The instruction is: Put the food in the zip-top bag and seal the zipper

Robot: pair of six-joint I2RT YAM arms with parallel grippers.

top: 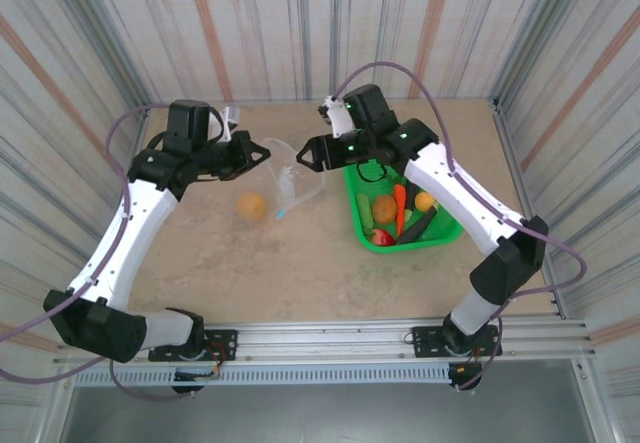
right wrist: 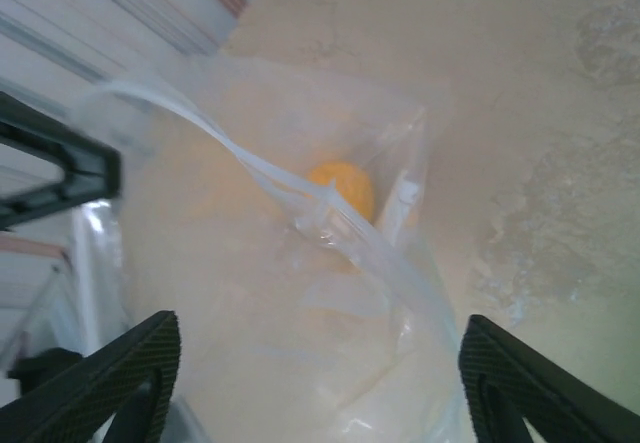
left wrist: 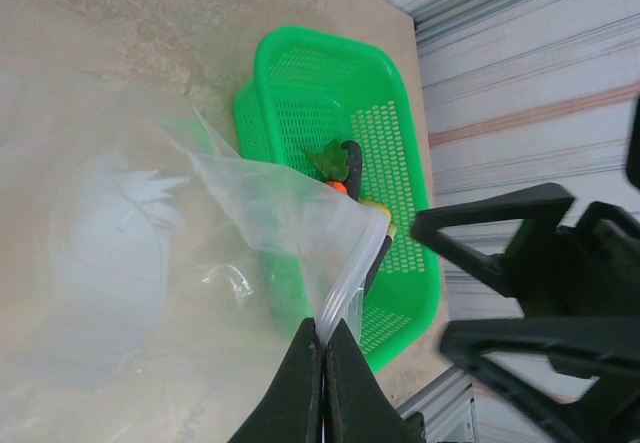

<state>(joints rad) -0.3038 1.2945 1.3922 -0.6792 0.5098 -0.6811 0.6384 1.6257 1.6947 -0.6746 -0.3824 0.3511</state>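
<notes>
The clear zip-top bag (top: 287, 176) is held up off the table between both arms, its mouth spread. My left gripper (top: 241, 153) (left wrist: 325, 335) is shut on the bag's rim, pinching the pale zipper (left wrist: 356, 266). My right gripper (top: 311, 153) (right wrist: 320, 388) is open, its fingers wide apart on either side of the bag (right wrist: 300, 333) without touching it. An orange (top: 250, 205) lies on the table just left of the bag and shows through the plastic (right wrist: 343, 187). The other food, a carrot (top: 400, 203), cucumber (top: 365, 210), eggplant (top: 420, 225), potato (top: 384, 208) and red fruit (top: 381, 237), lies in the basket.
The green mesh basket (top: 445, 231) (left wrist: 400, 153) stands right of the bag, under the right arm's forearm. Striped walls enclose the table on three sides. The right gripper's black fingers (left wrist: 500, 228) show close beside the left gripper.
</notes>
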